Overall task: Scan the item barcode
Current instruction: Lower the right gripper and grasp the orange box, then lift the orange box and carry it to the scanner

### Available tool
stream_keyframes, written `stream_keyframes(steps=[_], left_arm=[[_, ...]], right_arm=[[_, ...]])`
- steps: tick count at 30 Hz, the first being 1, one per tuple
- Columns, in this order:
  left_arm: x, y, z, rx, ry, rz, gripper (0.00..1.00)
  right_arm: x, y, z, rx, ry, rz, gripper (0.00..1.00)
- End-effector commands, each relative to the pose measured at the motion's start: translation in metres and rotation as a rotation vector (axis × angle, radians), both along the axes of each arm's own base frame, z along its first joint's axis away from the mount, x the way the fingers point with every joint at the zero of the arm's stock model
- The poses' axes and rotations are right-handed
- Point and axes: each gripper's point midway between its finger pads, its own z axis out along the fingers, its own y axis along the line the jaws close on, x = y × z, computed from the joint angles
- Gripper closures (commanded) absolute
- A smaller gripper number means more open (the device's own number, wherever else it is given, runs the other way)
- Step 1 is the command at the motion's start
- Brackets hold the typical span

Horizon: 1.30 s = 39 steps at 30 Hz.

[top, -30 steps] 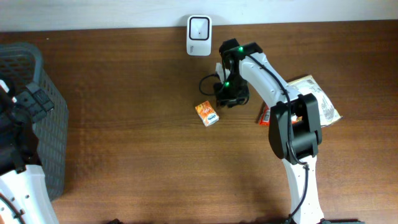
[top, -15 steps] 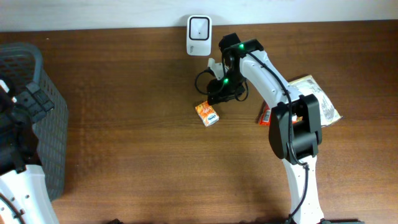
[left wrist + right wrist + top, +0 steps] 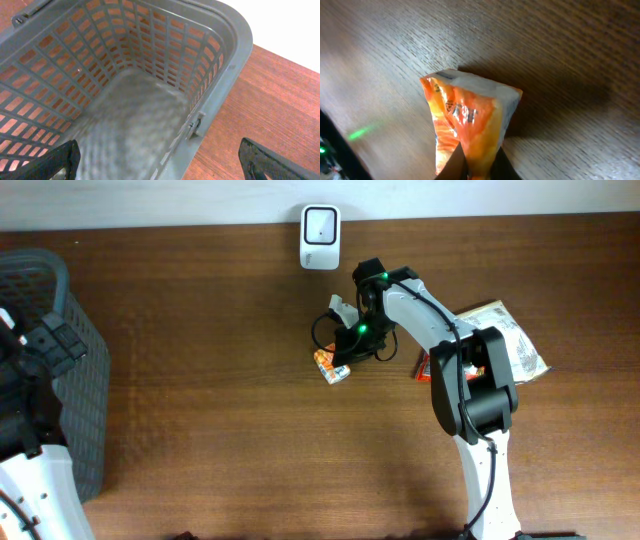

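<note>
Since 1 second ago the right gripper (image 3: 341,351) has swung away from the white box scanner (image 3: 320,224) and down onto the small orange-and-white snack packet (image 3: 333,367), which lies near the middle of the brown wooden worktop. It is now clamped tight on the packet's end. The left gripper (image 3: 160,167) hangs spread wide over the grey plastic lattice basket (image 3: 225,60).

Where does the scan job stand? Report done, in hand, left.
Done: right gripper is shut on the orange packet. In hand: the packet looks low at the table, no barcode showing. Left: carry it to the white scanner at the far edge and present the barcode. The left gripper hangs open over the grey basket.
</note>
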Motion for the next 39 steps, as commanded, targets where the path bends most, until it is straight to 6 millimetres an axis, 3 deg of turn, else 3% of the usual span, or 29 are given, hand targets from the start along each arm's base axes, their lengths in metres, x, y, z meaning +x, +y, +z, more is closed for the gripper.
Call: stream_keyframes(steps=[1, 5, 8, 14, 18, 21, 28, 39], left_arm=[[-0.001, 0.002, 0.003, 0.013, 0.001, 0.000, 0.01], [-0.001, 0.002, 0.003, 0.013, 0.001, 0.000, 0.01], [-0.001, 0.002, 0.003, 0.013, 0.001, 0.000, 0.01], [-0.001, 0.002, 0.003, 0.013, 0.001, 0.000, 0.01], [-0.001, 0.002, 0.003, 0.013, 0.001, 0.000, 0.01], [-0.001, 0.002, 0.003, 0.013, 0.001, 0.000, 0.01], [-0.001, 0.002, 0.003, 0.013, 0.001, 0.000, 0.01], [-0.001, 0.002, 0.003, 0.013, 0.001, 0.000, 0.01]], right_arm=[[-0.004, 0.005, 0.006, 0.051, 0.034, -0.022, 0.96], [-0.002, 0.009, 0.031, 0.167, 0.080, -0.053, 0.96], [0.005, 0.006, 0.064, 0.242, 0.065, -0.072, 0.96], [0.010, -0.003, 0.149, 0.484, -0.022, -0.060, 0.96], [0.013, -0.019, 0.203, 0.662, -0.078, -0.089, 0.96], [0.018, -0.034, 0.230, 0.760, -0.103, -0.124, 0.96], [0.020, -0.057, 0.263, 0.854, -0.147, -0.166, 0.96], [0.003, -0.057, 0.298, 0.897, -0.180, -0.147, 0.96]])
